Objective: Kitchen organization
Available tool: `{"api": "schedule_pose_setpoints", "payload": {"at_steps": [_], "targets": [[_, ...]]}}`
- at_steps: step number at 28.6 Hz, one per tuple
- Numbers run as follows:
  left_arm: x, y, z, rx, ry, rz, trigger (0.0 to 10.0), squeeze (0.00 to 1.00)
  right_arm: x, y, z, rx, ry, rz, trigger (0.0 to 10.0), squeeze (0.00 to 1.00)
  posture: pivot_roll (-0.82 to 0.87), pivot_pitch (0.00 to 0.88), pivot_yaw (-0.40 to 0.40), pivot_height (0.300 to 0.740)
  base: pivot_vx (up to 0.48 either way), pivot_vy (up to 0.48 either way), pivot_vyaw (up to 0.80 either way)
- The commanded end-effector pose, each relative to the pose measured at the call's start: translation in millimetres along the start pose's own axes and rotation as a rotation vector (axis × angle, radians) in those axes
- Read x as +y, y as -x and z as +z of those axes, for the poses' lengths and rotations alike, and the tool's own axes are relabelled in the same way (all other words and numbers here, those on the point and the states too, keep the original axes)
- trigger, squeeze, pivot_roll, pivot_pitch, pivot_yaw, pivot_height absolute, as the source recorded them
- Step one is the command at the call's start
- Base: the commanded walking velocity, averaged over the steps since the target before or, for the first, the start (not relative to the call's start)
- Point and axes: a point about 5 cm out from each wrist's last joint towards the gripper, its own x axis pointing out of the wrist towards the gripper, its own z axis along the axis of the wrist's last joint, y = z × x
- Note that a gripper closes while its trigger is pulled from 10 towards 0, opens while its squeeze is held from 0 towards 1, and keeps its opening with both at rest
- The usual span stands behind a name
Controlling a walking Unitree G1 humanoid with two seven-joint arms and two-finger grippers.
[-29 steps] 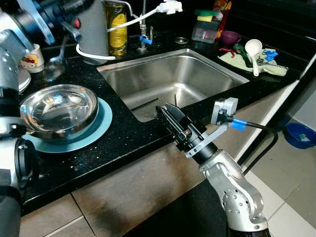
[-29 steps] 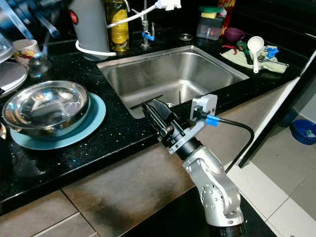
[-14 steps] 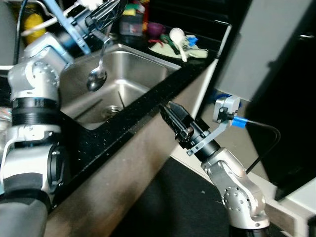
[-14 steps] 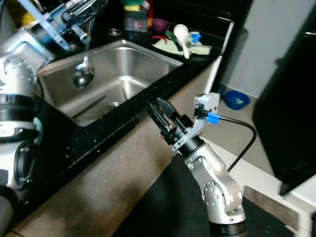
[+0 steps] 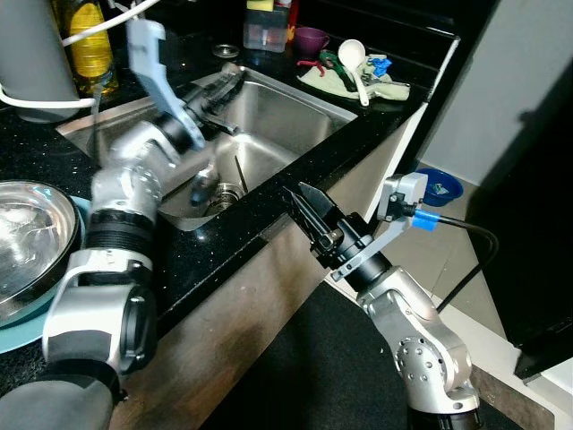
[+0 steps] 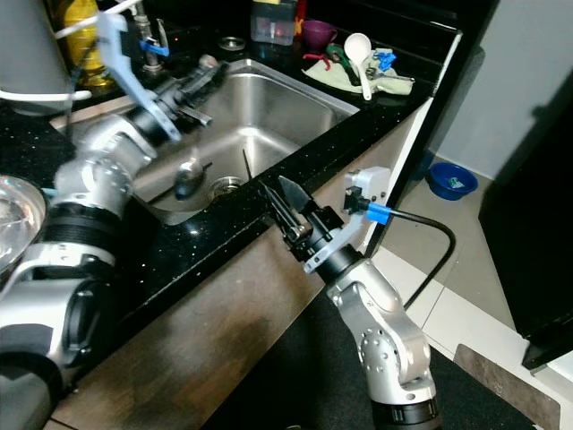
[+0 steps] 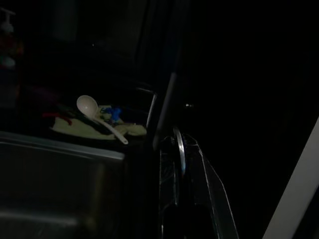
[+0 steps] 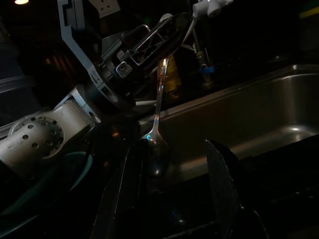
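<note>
My left gripper [image 5: 218, 90] reaches out over the steel sink [image 5: 295, 107] and is shut on the handle of a metal spoon [image 5: 204, 182]. The spoon hangs straight down, its bowl low in the basin near the drain. In the right wrist view the spoon [image 8: 158, 112] dangles from those fingers in front of the sink wall. The left wrist view is dark, with the spoon handle [image 7: 179, 155] between the fingers. My right gripper [image 5: 292, 191] is open and empty. It sits at the counter's front edge and points toward the sink.
A steel bowl [image 5: 18, 235] sits on a blue plate at the left. A yellow bottle [image 5: 86, 40] and a grey appliance [image 5: 31, 54] stand behind the sink. A white ladle [image 5: 354, 59] lies on a cloth to the right. A blue bowl [image 5: 440, 186] is on the floor.
The camera has swung about. My left gripper carried the spoon from above the counter near the steel bowl to over the sink and lowered it. The right gripper stayed open at the counter edge.
</note>
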Motion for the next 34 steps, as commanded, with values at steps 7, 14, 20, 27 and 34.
{"api": "schedule_pose_setpoints", "payload": {"at_steps": [7,14,20,27,34], "targets": [[5.2,-8.5,3,-0.093,-0.116,0.186,10.0,1.00,1.1,1.4,-2,0.002,-0.003,-0.006,10.0,0.00,0.06,0.007,-0.078,0.740,0.000,0.000,0.00],[14.3,-1.8,14,-0.130,-0.318,0.323,10.0,1.00,1.4,0.5,-2,0.003,-0.004,-0.003,10.0,0.00,0.06,0.006,-0.077,0.740,0.000,0.000,0.00],[5.2,-6.5,10,-0.136,-0.300,0.252,10.0,0.00,2.0,0.4,-4,0.006,-0.005,0.001,10.0,0.00,0.07,0.006,-0.081,0.740,0.000,0.000,0.00],[-29.9,-11.7,4,-0.148,-0.162,-0.012,10.0,0.00,1.6,-0.2,-4,0.004,-0.003,0.002,10.0,0.00,0.07,0.006,-0.086,0.740,0.000,0.000,0.00],[-65.9,-2.5,-8,-0.105,-0.047,-0.133,10.0,0.00,-8.6,1.6,-2,-0.018,-0.003,-0.052,10.0,0.00,0.08,0.007,-0.087,0.740,0.000,0.000,0.00]]}}
